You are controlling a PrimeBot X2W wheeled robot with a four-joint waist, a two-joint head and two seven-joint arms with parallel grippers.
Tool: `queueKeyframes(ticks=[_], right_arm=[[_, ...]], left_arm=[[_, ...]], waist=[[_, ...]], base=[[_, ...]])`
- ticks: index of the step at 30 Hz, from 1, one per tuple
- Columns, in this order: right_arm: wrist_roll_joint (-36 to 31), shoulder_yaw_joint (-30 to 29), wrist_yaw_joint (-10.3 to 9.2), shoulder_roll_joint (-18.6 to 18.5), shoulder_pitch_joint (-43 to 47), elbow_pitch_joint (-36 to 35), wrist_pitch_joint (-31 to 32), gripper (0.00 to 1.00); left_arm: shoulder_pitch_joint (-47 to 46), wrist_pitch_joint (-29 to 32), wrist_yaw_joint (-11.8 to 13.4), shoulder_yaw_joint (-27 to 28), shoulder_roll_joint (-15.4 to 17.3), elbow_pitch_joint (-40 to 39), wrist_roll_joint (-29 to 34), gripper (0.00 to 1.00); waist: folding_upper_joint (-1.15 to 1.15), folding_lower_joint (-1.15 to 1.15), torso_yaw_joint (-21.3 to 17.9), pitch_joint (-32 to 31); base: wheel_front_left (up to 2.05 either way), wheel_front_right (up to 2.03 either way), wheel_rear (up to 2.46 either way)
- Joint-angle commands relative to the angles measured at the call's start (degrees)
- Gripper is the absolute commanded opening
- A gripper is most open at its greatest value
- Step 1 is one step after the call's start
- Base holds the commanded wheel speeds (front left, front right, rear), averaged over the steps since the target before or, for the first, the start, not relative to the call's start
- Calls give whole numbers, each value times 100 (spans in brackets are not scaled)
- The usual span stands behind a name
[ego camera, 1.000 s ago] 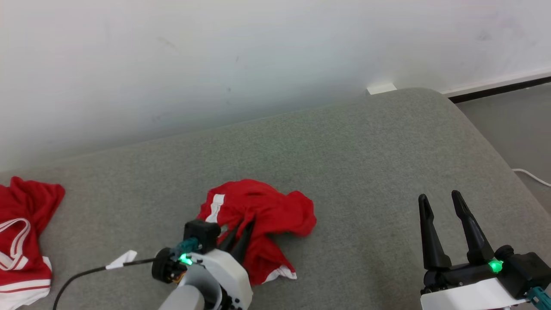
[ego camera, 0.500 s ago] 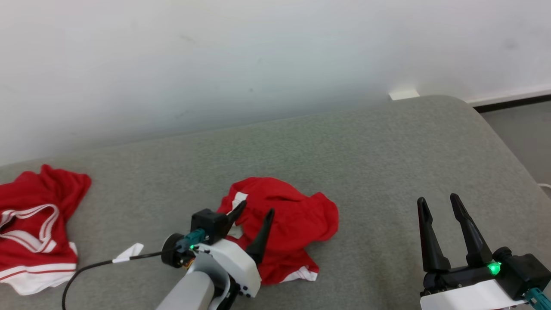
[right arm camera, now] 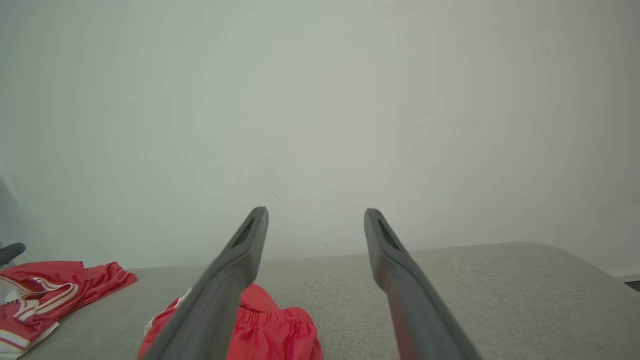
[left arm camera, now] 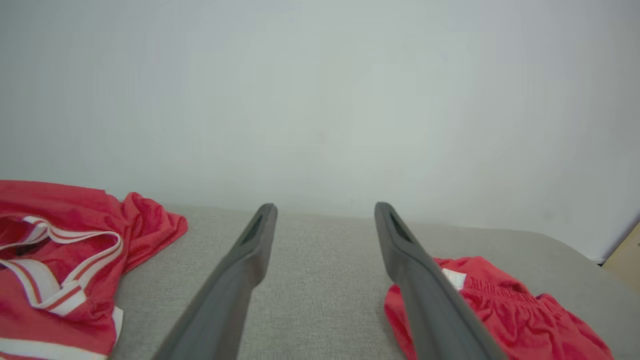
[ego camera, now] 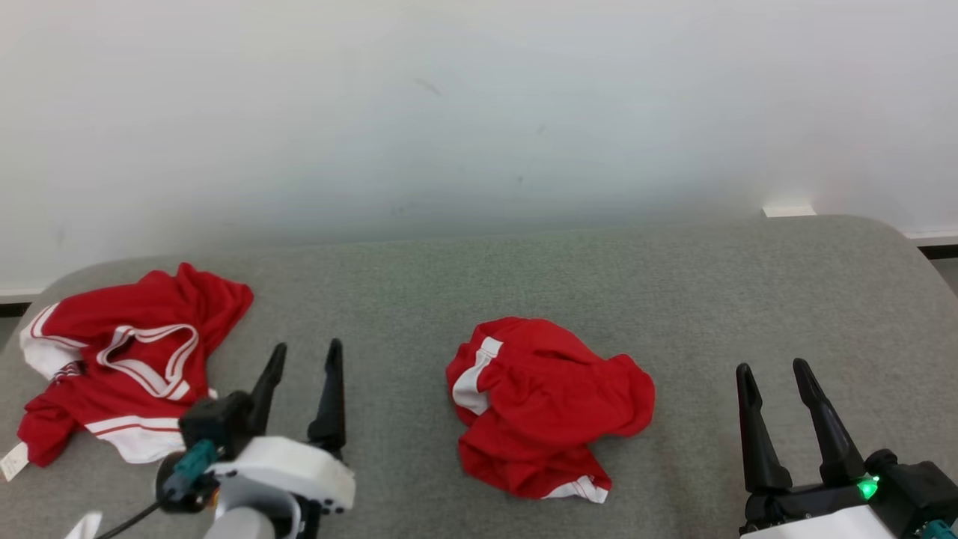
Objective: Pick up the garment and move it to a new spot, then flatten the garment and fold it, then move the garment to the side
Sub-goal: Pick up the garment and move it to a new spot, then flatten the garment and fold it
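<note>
Left gripper: fingers spread, holding nothing, poised above the couch between the two red pieces, apart from both.
Right gripper: fingers parted, empty, at the lower right, well clear of any cloth.
Shorts: the task's garment by my reading; a crumpled red heap with white trim, loose mid-couch between the grippers, not flattened.
Jersey: red with a white-edged neckline, rumpled at the couch's left end.
Couch: grey cushion against a white wall, with bare room around the shorts for spreading.
Step, as judged: shorts set at a spot; flattening comes next, likely needing both grippers on opposite edges.
</note>
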Motion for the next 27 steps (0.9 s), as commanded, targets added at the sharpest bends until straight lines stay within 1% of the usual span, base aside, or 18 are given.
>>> queueKeyframes(ticks=[1, 4, 7, 11, 15, 21, 24, 27], right_arm=[[19, -15, -12, -23, 73, 18, 5, 100], [35, 1, -12, -24, 169, 40, 5, 100], [15, 20, -12, -22, 220, 54, 5, 100], [-83, 18, -12, -24, 274, 75, 5, 100], [-121, -70, -12, -23, 307, 93, 5, 100], [-117, -9, -12, -23, 213, 102, 5, 100], [-123, 76, -12, -23, 164, 131, 5, 100], [-54, 304, -12, -82, 31, 272, 5, 100]], left_arm=[[149, -3, 19, 47, -13, -55, 54, 100], [572, -4, 97, 353, -91, -368, 156, 100], [962, -3, 99, 669, -187, -617, 254, 100], [1340, -4, 21, 933, -334, -735, 443, 100], [1456, -4, -91, 1022, -435, -779, 609, 100], [1344, -5, -185, 1159, -475, -833, 803, 100], [1337, -4, -224, 1212, -484, -884, 839, 100], [1340, -4, -230, 1172, -492, -931, 794, 100]], waist=[[0, 0, 46, -7], [0, 0, 81, -3], [0, 0, 83, 15], [0, 0, 90, 43], [0, 0, 115, 66], [0, 0, 55, 80], [0, 0, 43, 75], [0, 0, 78, 64]], base=[[0, 0, 0], [0, 0, 0], [0, 0, 0], [0, 0, 0], [0, 0, 0], [0, 0, 0], [0, 0, 0], [0, 0, 0]])
